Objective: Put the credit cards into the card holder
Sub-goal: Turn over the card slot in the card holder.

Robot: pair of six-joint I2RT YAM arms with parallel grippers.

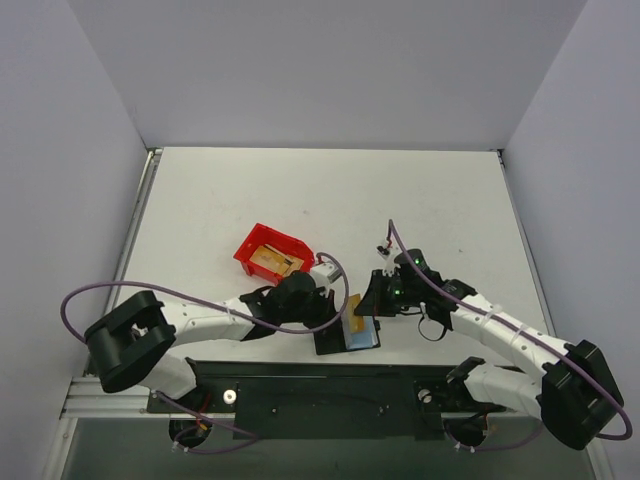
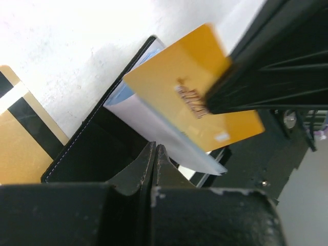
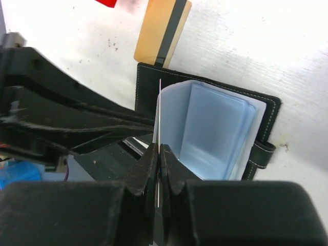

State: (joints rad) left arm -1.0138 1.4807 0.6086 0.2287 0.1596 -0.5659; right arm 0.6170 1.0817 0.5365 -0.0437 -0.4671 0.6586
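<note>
Your right tool (image 3: 158, 171) is clenched on a card (image 2: 179, 87), held edge-on just above the open wallet's (image 3: 215, 128) sleeves. Your left tool (image 2: 155, 164), clenched empty, sits over its black cover.

Table (image 1: 420, 200), red bin (image 1: 250, 253), card holder (image 1: 331, 343), loose card (image 3: 161, 33)

Wore white shells over the long links of the left arm (image 1: 200, 320) and the right arm (image 1: 500, 335), with bulky black housings at the joints. Carried a thin purple cable (image 1: 66, 305) along each arm. Glowed with small green lights (image 1: 397, 293) near the right wrist. Stood on a black base plate (image 1: 330, 400) beside a silver rail (image 1: 100, 402). Ended in a matt black left claw (image 2: 154, 164), scuffed pale along its body's edge, and a black right claw (image 3: 158, 159) with tapered, wedge-like fingers.
</note>
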